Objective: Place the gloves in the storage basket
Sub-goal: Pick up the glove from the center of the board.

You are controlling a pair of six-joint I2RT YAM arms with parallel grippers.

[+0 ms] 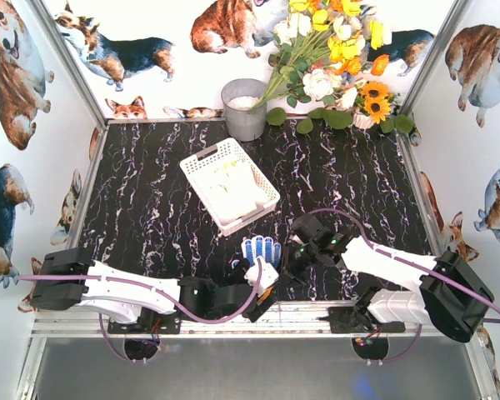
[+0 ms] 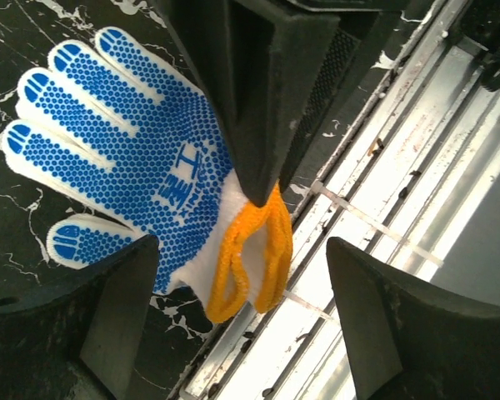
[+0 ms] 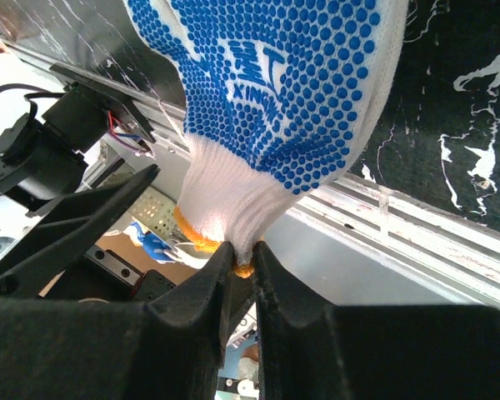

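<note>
Pinching the blue-dotted glove (image 3: 275,83) cuff, right tool (image 3: 243,250) stretches leftward; left tool (image 2: 242,325) gapes wide.

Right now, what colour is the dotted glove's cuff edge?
Orange cuff edge, clearest from left wrist view.

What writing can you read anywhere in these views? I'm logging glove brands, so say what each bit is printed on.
"KING": white print on the palm of the blue-dotted glove, in the right wrist view. The letters after it curve away and cannot be read.
Two larger white characters above that word: too distorted to read with certainty in that view.
In the left wrist view they read "星工". No other text can be read in any view.
</note>
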